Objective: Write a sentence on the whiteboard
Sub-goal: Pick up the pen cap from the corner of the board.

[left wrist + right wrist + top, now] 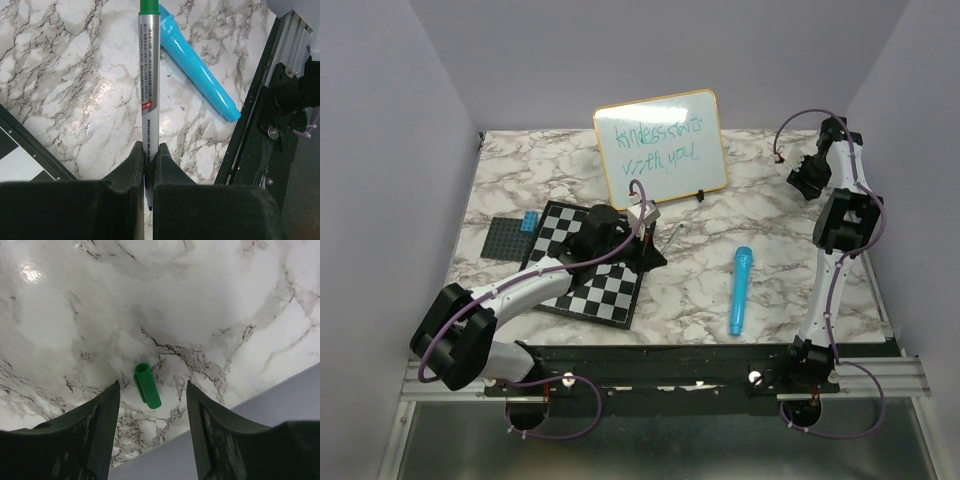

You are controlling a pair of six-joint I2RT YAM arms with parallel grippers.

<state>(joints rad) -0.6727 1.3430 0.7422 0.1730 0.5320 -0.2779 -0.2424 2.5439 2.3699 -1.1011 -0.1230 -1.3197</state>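
The whiteboard stands upright at the back middle of the table. The sentence, two lines of green lettering, reads "kindess starts with you". My left gripper hangs in front of the board over the checkered board's right edge. It is shut on a silver marker with a green end, which sticks out over the marble; its tip shows between the fingers. My right gripper is open at the far right, over a green marker cap that lies on the table between its fingers.
A black-and-white checkered board lies under the left arm. A dark grey baseplate with a blue brick lies left of it. A blue toy microphone lies right of centre, also in the left wrist view. Lilac walls enclose the table.
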